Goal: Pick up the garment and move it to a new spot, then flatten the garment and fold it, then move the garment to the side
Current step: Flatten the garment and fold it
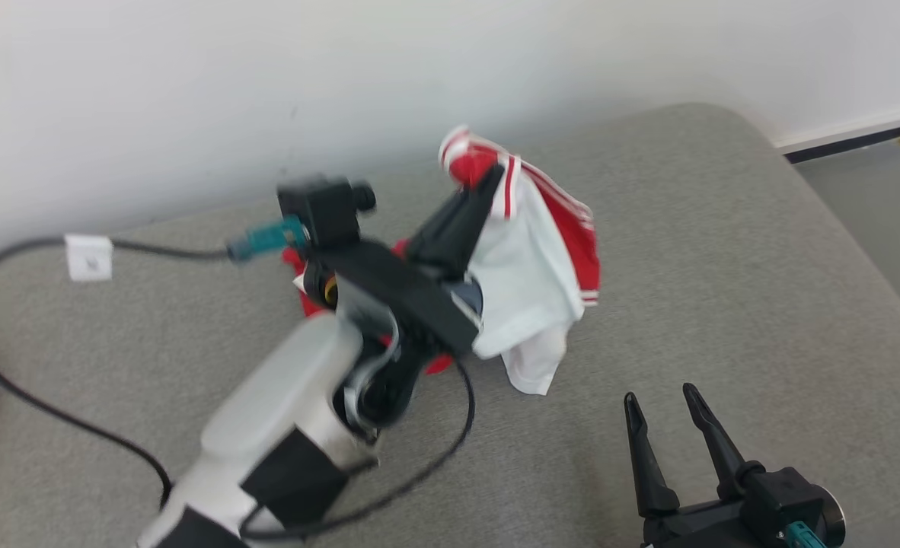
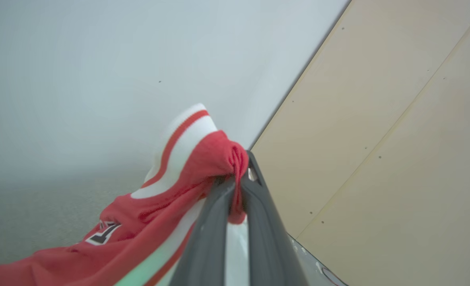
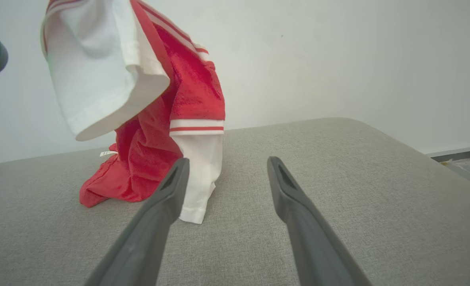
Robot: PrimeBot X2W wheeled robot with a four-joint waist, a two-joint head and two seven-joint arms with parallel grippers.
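Nearest, over the front edge of the grey cushion [image 1: 724, 251], the right gripper [image 1: 660, 393] is waiting with its fingers spread wide and nothing between them, probably being kept free for a second hold. Further in, above the cushion's middle, the left gripper [image 2: 239, 174] is pinching a bunched red edge of the garment [image 1: 530, 281] tight. The garment is hanging, with only its lower folds touching the cushion, seemingly being lifted for carrying.
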